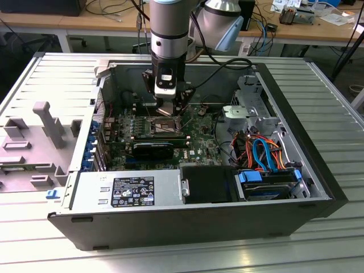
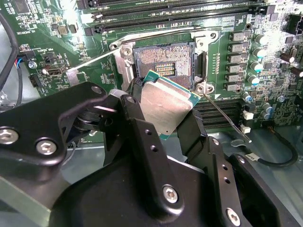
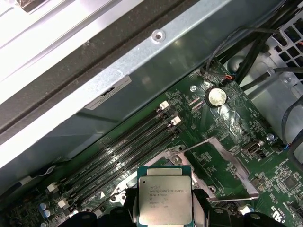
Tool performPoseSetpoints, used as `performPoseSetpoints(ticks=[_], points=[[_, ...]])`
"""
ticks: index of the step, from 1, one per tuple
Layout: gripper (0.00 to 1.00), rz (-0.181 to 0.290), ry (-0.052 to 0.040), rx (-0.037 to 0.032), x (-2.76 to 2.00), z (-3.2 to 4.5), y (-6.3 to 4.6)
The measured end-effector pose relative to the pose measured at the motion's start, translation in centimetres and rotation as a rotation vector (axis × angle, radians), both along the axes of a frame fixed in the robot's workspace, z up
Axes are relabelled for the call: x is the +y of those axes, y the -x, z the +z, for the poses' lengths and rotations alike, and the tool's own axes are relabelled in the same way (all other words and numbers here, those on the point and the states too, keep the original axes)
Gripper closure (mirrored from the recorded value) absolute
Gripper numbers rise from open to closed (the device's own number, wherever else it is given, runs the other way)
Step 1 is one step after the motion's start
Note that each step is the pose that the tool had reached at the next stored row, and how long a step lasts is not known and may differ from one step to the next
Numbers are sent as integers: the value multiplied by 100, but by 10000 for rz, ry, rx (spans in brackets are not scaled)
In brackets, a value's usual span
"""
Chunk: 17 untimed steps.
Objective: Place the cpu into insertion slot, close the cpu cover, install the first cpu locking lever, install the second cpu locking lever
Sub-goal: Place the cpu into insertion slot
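Note:
My gripper (image 2: pixel 163 112) is shut on the cpu (image 2: pixel 165 105), a small square chip with a grey metal top, pinched at two opposite edges by the black fingers (image 2: pixel 142 137). The chip hangs tilted just above the insertion slot (image 2: pixel 163 59), whose dark pin field lies uncovered inside its silvery rim. In the first wrist view the cpu (image 3: pixel 164 201) sits over the socket, and the cpu cover (image 3: pixel 238 166) stands swung open beside it. Two thin locking levers (image 2: pixel 226 117) (image 2: pixel 92 60) stick out free from the socket's corners. In the exterior view the gripper (image 1: pixel 169 111) is low inside the case over the slot (image 1: pixel 165 126).
Long black memory slots (image 3: pixel 128 151) run beside the socket. A black fan shroud (image 1: pixel 152 151), a grey power supply (image 1: pixel 131 190) and a drive with blue and orange cables (image 1: pixel 267 170) fill the case's near side. The case wall (image 3: pixel 118 80) stands close behind the gripper.

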<state>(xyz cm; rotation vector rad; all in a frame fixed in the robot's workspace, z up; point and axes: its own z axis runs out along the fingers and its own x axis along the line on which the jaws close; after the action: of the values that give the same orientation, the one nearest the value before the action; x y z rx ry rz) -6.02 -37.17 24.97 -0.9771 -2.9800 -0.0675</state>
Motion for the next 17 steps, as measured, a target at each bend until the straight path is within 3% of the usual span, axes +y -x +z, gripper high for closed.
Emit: performPoseSetpoints(ticks=[17], points=[[45, -152, 0, 0, 0, -5, 0]])
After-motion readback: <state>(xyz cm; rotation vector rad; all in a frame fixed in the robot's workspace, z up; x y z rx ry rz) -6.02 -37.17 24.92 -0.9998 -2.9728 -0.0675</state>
